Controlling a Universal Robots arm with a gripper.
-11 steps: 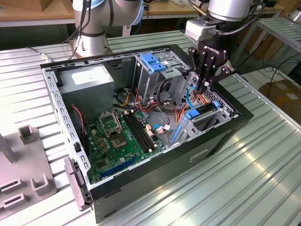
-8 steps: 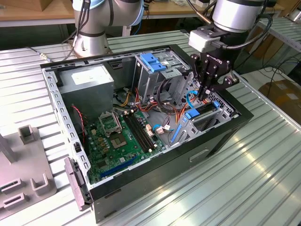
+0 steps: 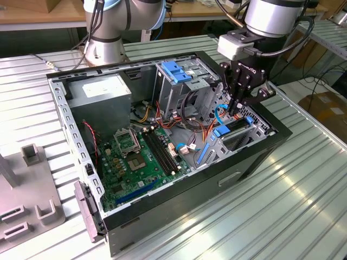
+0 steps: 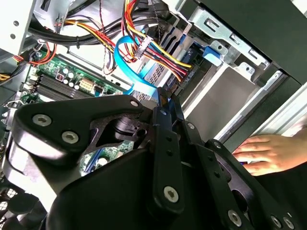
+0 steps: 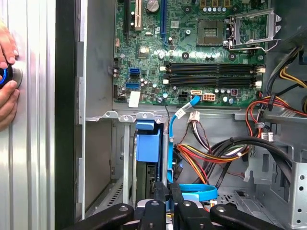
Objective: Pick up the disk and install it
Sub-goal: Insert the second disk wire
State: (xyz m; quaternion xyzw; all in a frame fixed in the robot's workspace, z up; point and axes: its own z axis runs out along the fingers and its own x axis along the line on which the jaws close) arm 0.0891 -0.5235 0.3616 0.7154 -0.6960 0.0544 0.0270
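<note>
The disk (image 3: 234,129), held in its blue plastic frame (image 5: 145,143), stands on edge in the drive bay at the corner of the open computer case (image 3: 255,157), toward the exterior view's right. My gripper (image 3: 234,110) hangs directly above it with its black fingers nearly together and most likely something thin between them. In both wrist views the fingertips (image 4: 163,103) sit close over the disk's upper edge (image 5: 146,175); whether they touch it I cannot tell. A light blue flat cable (image 5: 194,191) loops right beside the gripper (image 5: 168,191).
The case holds a green motherboard (image 3: 141,157), a grey power supply (image 3: 103,100), a metal cage with a blue latch piece (image 3: 176,70), and bundles of coloured wires (image 5: 201,158). A person's hand (image 5: 7,72) rests on the table outside the case. Grey fixtures (image 3: 27,184) stand at the exterior view's left.
</note>
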